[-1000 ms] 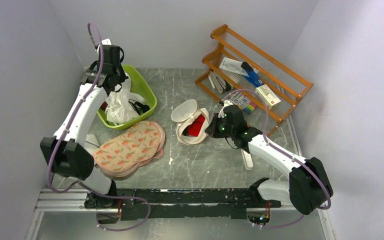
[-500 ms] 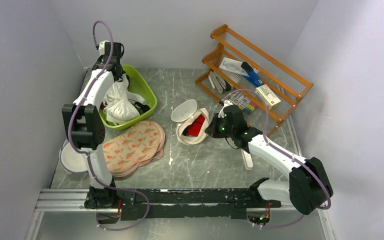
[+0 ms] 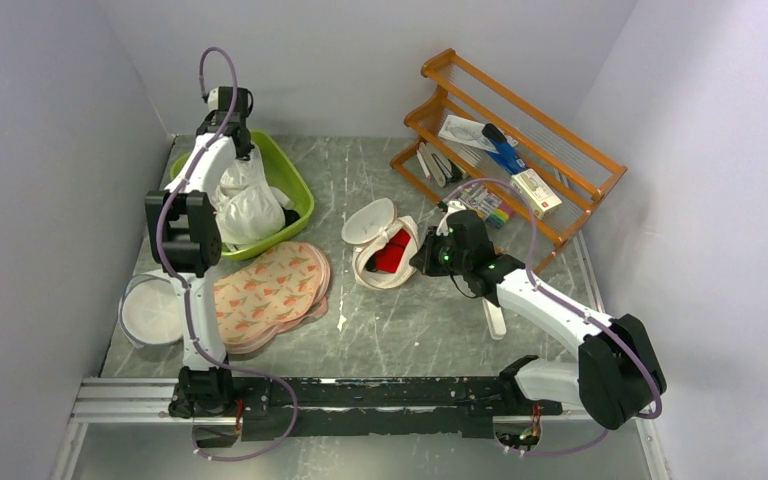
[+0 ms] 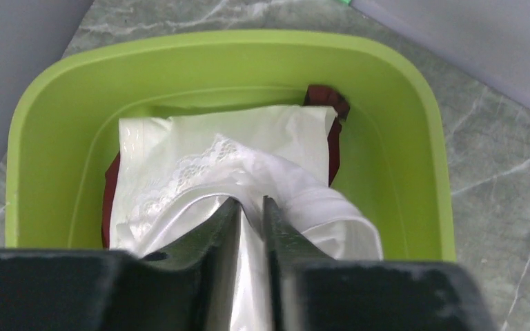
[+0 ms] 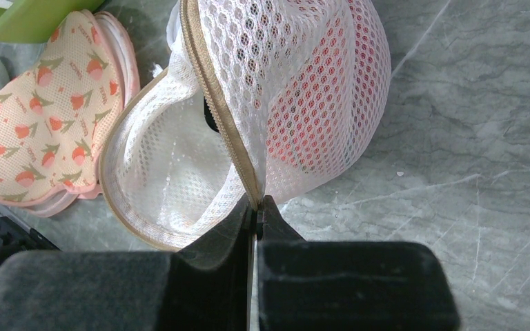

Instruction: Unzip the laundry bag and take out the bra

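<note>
Opened laundry bag (image 3: pixel 371 269) at mid-table, red bra (image 3: pixel 393 253) inside, right gripper (image 5: pixel 257 209) clamped on its zip rim, left gripper (image 4: pixel 252 215) far left above green basin (image 4: pixel 414 158), opening over white lace-trimmed garment (image 4: pixel 262 138).

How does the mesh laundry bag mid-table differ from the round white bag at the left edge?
The laundry bag is unzipped, lid flapped back, red bra showing; the round white bag lies flat and looks closed. The right gripper pinches the laundry bag's zip rim; the round white bag lies untouched. Both are round and pale.
</note>
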Controlling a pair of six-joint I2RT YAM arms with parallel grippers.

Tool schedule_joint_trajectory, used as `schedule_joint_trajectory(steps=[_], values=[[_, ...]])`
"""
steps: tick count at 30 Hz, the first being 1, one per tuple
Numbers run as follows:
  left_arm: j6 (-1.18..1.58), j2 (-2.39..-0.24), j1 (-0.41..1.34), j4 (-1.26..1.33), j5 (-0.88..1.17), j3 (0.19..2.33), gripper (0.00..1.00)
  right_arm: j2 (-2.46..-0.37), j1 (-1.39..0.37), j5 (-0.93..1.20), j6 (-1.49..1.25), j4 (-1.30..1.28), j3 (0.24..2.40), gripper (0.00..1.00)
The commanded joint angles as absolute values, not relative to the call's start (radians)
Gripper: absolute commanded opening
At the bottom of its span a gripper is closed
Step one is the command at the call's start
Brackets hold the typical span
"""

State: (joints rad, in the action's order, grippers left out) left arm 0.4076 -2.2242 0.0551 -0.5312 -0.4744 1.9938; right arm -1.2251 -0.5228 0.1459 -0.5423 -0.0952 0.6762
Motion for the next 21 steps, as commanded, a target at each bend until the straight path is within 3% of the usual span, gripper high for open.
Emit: schedule_joint_trajectory(steps=[1, 4, 9, 15, 18, 21], values=[[0.382, -2.1, 0.045, -0.482, -0.432, 1.925, 0.39, -1.207, -0.518, 0.14, -0.536, -0.097, 0.686, 0.0], [0.389, -2.045, 0.042, -0.474, -0.419, 1.887, 0.62, -1.224, -0.518, 0.147, -0.529, -0.1, 0.701, 0.0], [0.406, -1.941, 0.039, -0.481, -0.331, 1.838, 0.83, -1.239, -0.518, 0.157, -0.522, -0.097, 0.708, 0.0], [0.437, -1.76, 0.034, -0.411, -0.066, 1.662, 0.89, -1.238, -0.518, 0.159, -0.528, -0.088, 0.706, 0.0], [0.476, -1.658, 0.035, -0.321, 0.134, 1.52, 0.99, -1.236, -0.518, 0.157, -0.53, -0.086, 0.703, 0.0], [0.553, -1.559, 0.049, -0.152, 0.39, 1.34, 1.0, -1.233, -0.517, 0.152, -0.529, -0.089, 0.693, 0.0]])
